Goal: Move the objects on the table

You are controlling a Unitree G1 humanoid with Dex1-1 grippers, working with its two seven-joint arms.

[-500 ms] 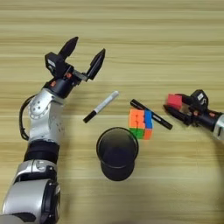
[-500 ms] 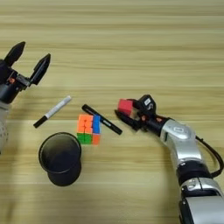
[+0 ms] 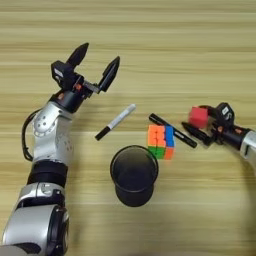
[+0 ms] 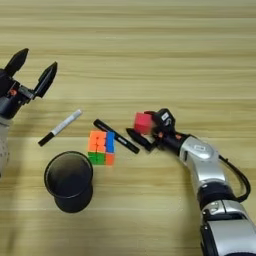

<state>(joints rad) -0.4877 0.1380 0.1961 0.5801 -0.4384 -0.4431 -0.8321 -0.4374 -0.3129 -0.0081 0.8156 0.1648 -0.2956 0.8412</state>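
The right eye view shows the right arm from elbow to wrist, while the left eye view cuts it off just past the wrist and shows the left arm whole instead. Nearest, the black mesh cup (image 3: 134, 175) stands upright on the table (image 3: 150, 40). Just beyond it at 1 o'clock sits the multicolour puzzle cube (image 3: 160, 141), with the slim black marker (image 3: 172, 130) lying beside its far right corner. At 11 o'clock from the cup lies the silver-white marker (image 3: 116, 121). The right gripper (image 4: 144, 131) is releasing the small red block (image 4: 142, 123) at 3 o'clock. The left gripper (image 3: 95, 62), farthest, hangs spread wide, holding nothing.
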